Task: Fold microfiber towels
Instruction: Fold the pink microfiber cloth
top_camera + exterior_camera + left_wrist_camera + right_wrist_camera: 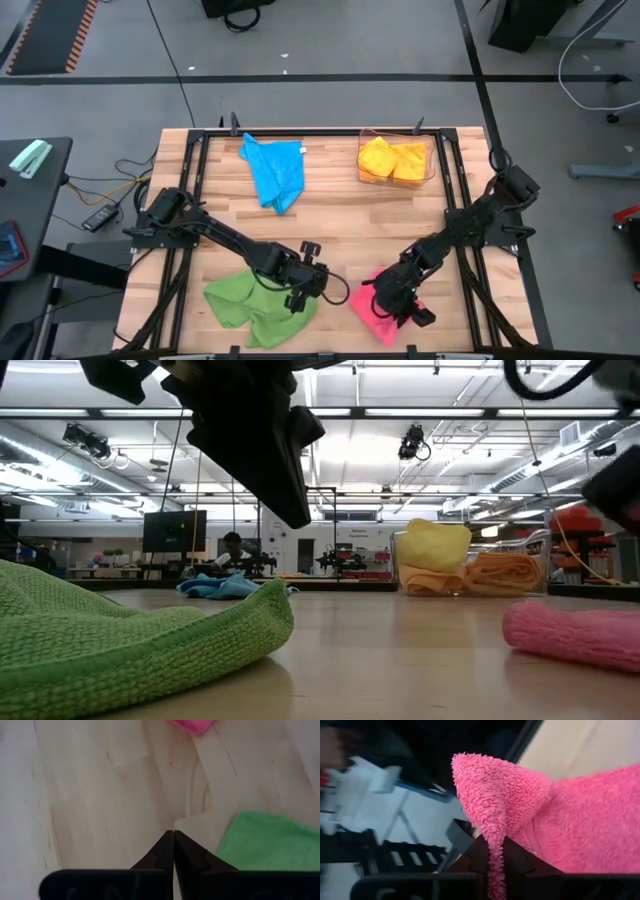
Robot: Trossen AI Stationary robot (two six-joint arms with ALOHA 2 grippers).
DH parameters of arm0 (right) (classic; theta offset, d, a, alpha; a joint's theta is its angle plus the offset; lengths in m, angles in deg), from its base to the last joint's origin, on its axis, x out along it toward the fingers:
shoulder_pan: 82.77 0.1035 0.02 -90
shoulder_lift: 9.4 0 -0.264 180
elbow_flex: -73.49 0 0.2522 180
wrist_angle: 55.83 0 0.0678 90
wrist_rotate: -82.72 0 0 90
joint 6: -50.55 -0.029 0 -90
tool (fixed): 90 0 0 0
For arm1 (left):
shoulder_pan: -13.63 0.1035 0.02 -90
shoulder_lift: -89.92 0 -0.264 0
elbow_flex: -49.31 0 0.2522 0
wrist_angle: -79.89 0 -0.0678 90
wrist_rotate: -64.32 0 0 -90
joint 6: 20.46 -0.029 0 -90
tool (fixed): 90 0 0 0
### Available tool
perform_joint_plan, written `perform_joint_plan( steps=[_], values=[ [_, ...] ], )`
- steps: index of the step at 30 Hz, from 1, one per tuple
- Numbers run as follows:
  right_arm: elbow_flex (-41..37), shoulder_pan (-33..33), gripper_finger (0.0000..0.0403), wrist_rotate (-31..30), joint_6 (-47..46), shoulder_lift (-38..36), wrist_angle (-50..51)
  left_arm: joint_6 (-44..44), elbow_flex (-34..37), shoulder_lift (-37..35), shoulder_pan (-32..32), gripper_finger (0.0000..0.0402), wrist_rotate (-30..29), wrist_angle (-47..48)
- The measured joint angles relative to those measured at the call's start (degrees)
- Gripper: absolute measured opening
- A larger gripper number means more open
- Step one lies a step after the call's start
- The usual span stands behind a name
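Only the right wrist view shows the right gripper (496, 851) clamped on the pink towel (570, 820); the left gripper (173, 840) is seen closed, empty, above the wooden table (340, 230) at 6 o'clock.

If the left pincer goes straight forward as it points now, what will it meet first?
Probably the bare table. The left pincer, shut and empty, points mostly down at it; the green towel lies off to the side. Depth is unclear.

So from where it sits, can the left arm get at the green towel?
Probably yes. The left gripper, fingers shut on nothing, hovers just off the green towel edge with only bare table between. The right gripper is occupied pinching the pink towel.
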Motion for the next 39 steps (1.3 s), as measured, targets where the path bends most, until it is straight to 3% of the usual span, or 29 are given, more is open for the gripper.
perform_joint_plan(
  steps=[8, 15, 23, 27, 32, 39],
  values=[
    [0.1, -4.4, 0.0038, 9.2, -0.5, 6.9, -2.5, 0.0, 0.0, 0.0, 0.0, 0.0022, 0.0, 0.1],
    [0.5, -8.3, 0.0038, 7.3, 0.6, 7.3, -1.4, 0.0, 0.0, 0.0, 0.0, 0.0028, 0.0, 0.4],
    [0.5, -7.7, 0.0041, 3.2, 3.2, 7.7, 0.4, -0.1, 0.0, 0.0, 0.3, 0.0015, 0.0, 0.2],
    [0.5, -7.1, 0.0073, -0.1, 5.4, 7.7, 0.4, -0.6, 0.0, 0.0, 0.3, 0.0017, 0.0, 0.2],
    [0.5, -7.5, 0.014, -0.5, 5.6, 7.7, 0.4, -0.6, 0.0, 0.0, 0.3, 0.0024, 0.0, 0.2],
    [4.3, -8.8, 0.0201, -4.6, 10.4, 7.6, 6.9, -0.6, 0.0, 0.0, 0.3, 0.0014, 0.0, 0.1]
  ],
)
